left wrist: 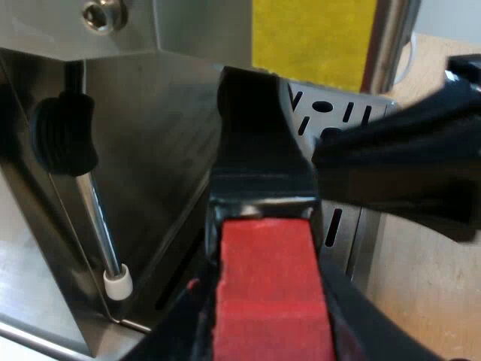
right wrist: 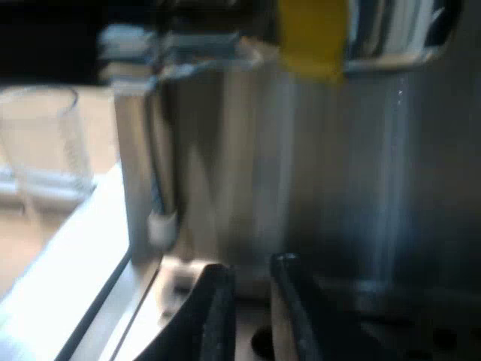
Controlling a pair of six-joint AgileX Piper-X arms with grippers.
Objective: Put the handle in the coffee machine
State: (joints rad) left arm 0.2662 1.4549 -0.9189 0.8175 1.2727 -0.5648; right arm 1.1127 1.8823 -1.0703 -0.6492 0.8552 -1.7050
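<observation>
The left tool [left wrist: 263,338] was closed on the handle [left wrist: 259,135], its black fingers [left wrist: 361,323] pressed against either side of the red end [left wrist: 267,293]. From that grip the dark shaft ran straight ahead to the steel front of the espresso machine [left wrist: 150,150], above the slotted drip tray [left wrist: 353,113]. Its far end was hidden, so I could not tell whether it was seated. Beside the shaft hung the steam wand [left wrist: 98,218] with its white tip. The right tool [right wrist: 254,282] reached in close against the dark shaft. Its fingers were parted only narrowly and held nothing. It hovered low over the tray, facing the machine, with a measuring glass [right wrist: 45,143] standing off to one side on the bench [right wrist: 37,233].
</observation>
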